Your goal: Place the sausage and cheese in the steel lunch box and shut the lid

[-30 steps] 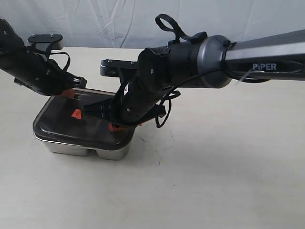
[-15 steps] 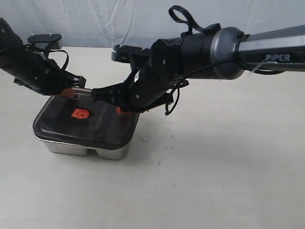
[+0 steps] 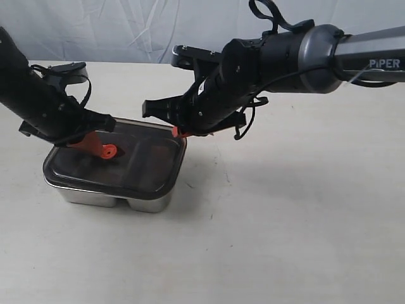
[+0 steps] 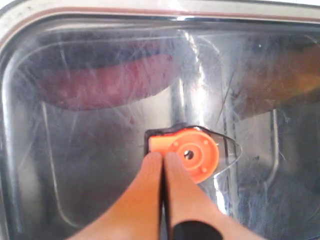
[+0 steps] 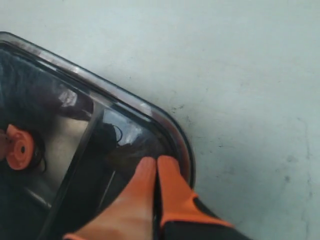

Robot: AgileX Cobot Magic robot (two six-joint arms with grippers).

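The steel lunch box [image 3: 107, 197] stands at the left of the table with the dark lid [image 3: 142, 168] lying on it. My left gripper [image 3: 100, 149] is shut, its tips on the lid at the orange valve tab [image 4: 190, 152]. Through the lid [image 4: 90, 190] the sausage [image 4: 110, 82] shows as a red blur and the cheese [image 4: 295, 75] as a dim orange-brown patch, in separate compartments. My right gripper [image 3: 176, 133] is shut and empty, its fingertips [image 5: 167, 167] over the lid's corner rim [image 5: 165, 125]. The valve tab [image 5: 20, 147] also shows in the right wrist view.
The pale table [image 3: 291, 215] stretches to the right of and in front of the box. A wrinkled white backdrop [image 3: 126, 31] hangs behind. The right arm's body [image 3: 297, 54] reaches across above the table from the right.
My right gripper has lifted off the lid's right part and drawn back to its far right corner. My left gripper has slid from the lid's far edge inward to the orange valve tab.
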